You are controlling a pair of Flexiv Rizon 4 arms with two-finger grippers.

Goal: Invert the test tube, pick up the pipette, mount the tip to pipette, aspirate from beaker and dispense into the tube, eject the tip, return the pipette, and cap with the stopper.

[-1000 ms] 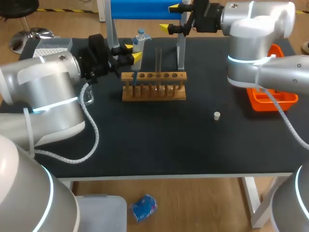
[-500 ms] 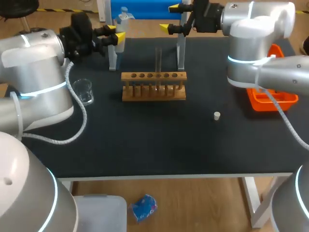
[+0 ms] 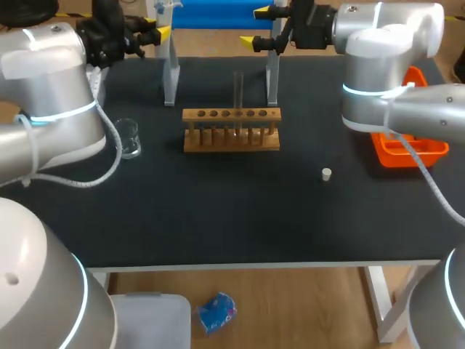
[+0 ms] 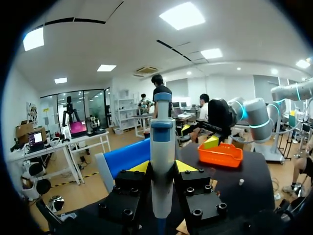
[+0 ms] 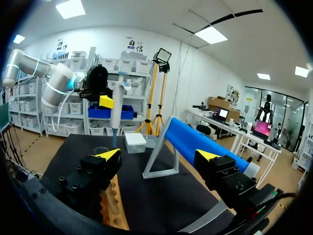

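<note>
Black table [image 3: 240, 218] bears wooden rack [image 3: 231, 132], beaker [image 3: 128, 138], white stopper [image 3: 327, 174], orange tray [image 3: 407, 150]

No writing, label or number can be read on the pipette [image 4: 162, 161] or anything on the table [image 3: 218, 218].

An orange plastic tray [image 3: 425, 149] sits at the right edge of the black table [image 3: 240, 218]. A blue bar [image 3: 211, 13] on 2 grey uprights [image 3: 272, 76] stands along the far edge.

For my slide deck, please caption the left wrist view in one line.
Left pincer shut on the pipette, with the orange bin ahead.
</note>
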